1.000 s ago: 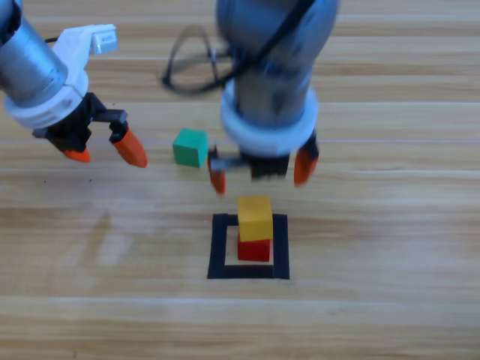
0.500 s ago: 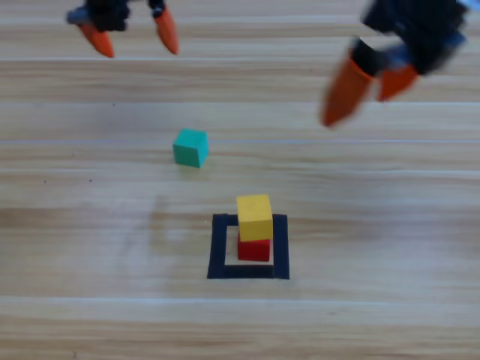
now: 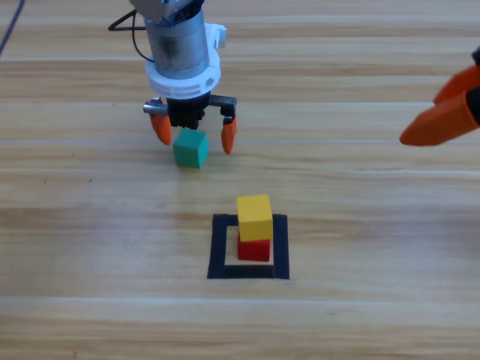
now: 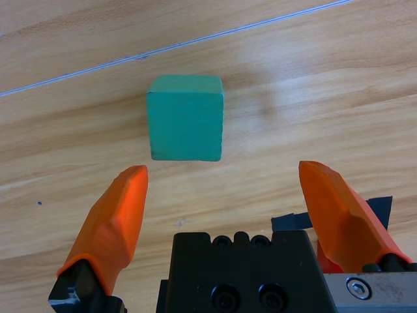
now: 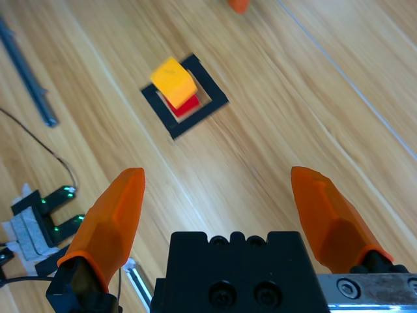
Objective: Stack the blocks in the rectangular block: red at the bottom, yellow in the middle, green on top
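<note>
Fingers (image 4: 114, 225) of the left gripper (image 3: 194, 135) spread apart, straddling the green (image 3: 190, 148) but touching neither side in the left wrist view. Half a second before, parked at the far-left top edge; now swung in and dropped around the green, up and left of the rectangular block (image 3: 248, 273). Green itself unmoved on the bare wood, outside the tape. Yellow (image 3: 254, 217) seated on red (image 3: 254, 249) inside the rectangular block, as before, slightly askew. Right gripper (image 5: 218, 202) pulled off to the right of the rectangular block, high above the table, jaws wide and empty. Two tiers thus finished and only the top tier outstanding; likely poised for a grasp, though depth of the fingertips relative to the green hard to judge from above.
</note>
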